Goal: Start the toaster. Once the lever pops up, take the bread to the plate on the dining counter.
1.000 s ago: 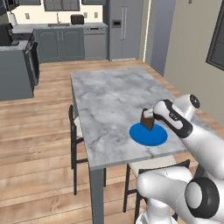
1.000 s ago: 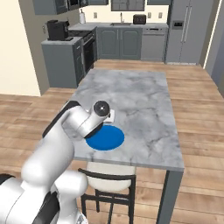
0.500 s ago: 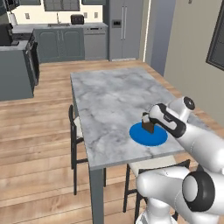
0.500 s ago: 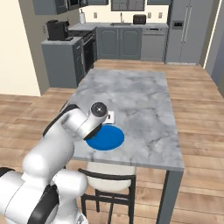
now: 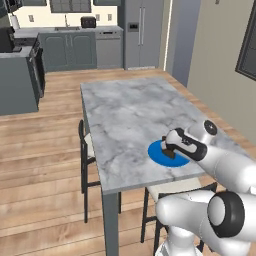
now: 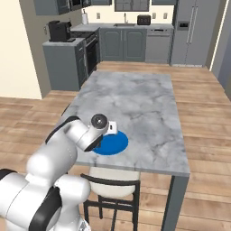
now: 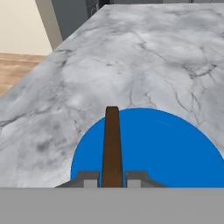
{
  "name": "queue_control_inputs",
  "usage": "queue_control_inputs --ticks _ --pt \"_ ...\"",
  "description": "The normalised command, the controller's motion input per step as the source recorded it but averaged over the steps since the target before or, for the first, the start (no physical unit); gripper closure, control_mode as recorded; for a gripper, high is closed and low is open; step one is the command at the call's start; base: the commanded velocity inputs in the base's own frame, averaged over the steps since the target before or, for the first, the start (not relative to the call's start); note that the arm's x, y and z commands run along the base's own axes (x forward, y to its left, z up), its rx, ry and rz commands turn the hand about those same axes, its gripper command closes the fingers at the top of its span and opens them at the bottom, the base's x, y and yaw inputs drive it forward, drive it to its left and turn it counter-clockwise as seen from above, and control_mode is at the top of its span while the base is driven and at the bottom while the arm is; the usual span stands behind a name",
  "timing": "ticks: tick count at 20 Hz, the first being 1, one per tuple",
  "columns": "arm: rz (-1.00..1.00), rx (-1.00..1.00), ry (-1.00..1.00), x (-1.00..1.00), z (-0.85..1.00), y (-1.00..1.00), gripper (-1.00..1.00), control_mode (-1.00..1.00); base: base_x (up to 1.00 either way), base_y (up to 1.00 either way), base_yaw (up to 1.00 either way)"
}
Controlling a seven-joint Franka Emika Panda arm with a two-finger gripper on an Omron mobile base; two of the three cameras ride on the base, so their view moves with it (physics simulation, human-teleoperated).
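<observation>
A: Brown bread is pinched edge-on in the claw, jaws clamped tight on it, right over the blue plate.

B: Then lower till it touches, let go slow. Thin stiff slice, may tip. Plate's flat and glossy, marble worktop slick.

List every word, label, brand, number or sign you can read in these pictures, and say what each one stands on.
None: no legible text in any view.
The plate, the bread in the pincer and the dining counter are plain.
The fridge, the toaster and the coffee machine on the far counters show no marking that can be read; any print there would be too small to tell.
</observation>
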Motion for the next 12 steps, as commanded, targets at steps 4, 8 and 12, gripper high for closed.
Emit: queue_control_inputs --ticks 4,8,12 --pt "0.0 0.0 0.0 0.0 -0.09 0.0 1.0 -1.0 0.0 0.0 0.0" --pt "0.0 0.0 0.0 0.15 -0.03 0.0 1.0 -1.0 0.0 0.0 0.0" --pt "0.0 0.0 0.0 0.24 0.0 0.0 1.0 -1.0 0.0 0.0 0.0"
